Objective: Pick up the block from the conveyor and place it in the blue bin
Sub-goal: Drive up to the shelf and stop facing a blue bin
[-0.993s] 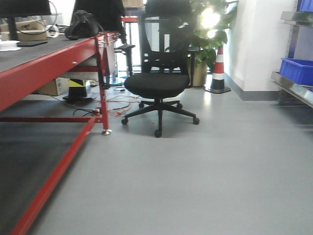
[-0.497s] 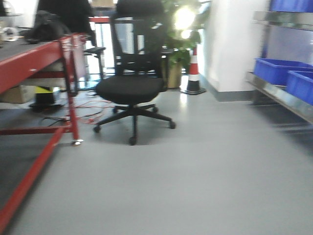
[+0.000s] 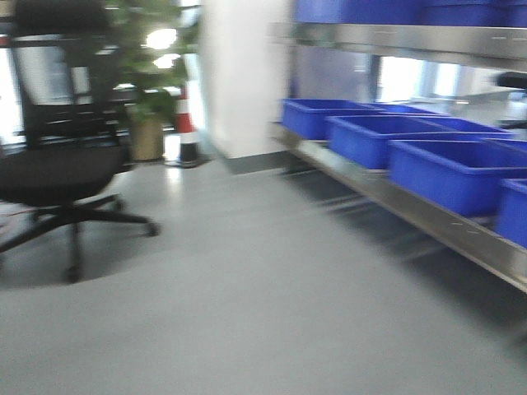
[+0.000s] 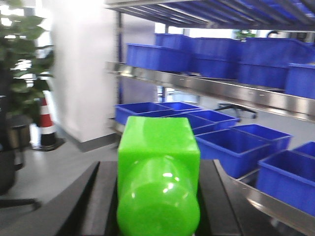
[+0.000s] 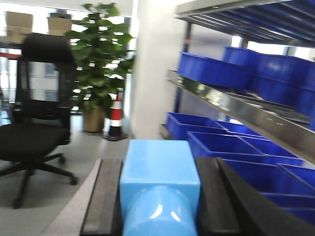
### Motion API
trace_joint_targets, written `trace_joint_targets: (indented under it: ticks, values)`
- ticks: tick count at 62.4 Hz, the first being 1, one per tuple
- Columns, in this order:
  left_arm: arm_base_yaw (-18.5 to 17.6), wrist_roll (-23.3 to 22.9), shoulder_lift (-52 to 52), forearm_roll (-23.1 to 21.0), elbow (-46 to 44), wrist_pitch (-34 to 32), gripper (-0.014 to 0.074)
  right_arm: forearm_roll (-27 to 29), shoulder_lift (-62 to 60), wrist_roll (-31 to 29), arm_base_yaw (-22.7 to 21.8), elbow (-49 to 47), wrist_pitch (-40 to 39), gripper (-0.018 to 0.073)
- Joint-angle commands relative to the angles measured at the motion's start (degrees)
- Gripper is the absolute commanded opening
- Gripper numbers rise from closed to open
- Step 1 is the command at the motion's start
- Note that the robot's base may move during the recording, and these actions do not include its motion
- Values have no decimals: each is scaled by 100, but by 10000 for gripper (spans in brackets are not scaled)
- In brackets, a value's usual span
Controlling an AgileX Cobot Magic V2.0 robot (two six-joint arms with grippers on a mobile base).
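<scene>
Two blocks, two grippers. Green block (image 4: 158,147) at the bottom middle of the left wrist view, pinched tight in the left gripper (image 4: 158,206). Light blue block (image 5: 160,172) at the bottom middle of the right wrist view, pinched the same way in the right gripper (image 5: 160,211). Likely the carrying part now. Roll up gently beside the shelf (image 3: 387,193) on the right side of the front view. Stop close to one of the blue bins (image 3: 449,181). Reach right over its rim, go down low, then let go, so no bounce out. Hold tight on the way. Lots of blue bins in a row, more up top. Nothing showing inside the open ones, though most bottoms hidden.
</scene>
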Motion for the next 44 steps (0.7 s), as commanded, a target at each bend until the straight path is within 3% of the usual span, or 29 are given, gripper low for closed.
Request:
trace_joint_targets:
  ticks: [1,44]
  values:
    - [-34,-10,-8,-51,3,-89,-111,10,-30,-24,-3,-11,-134,-168]
    - [-34,-10,-8,-51,3,-89,-111,10,-30,-24,-3,-11,-134,-168]
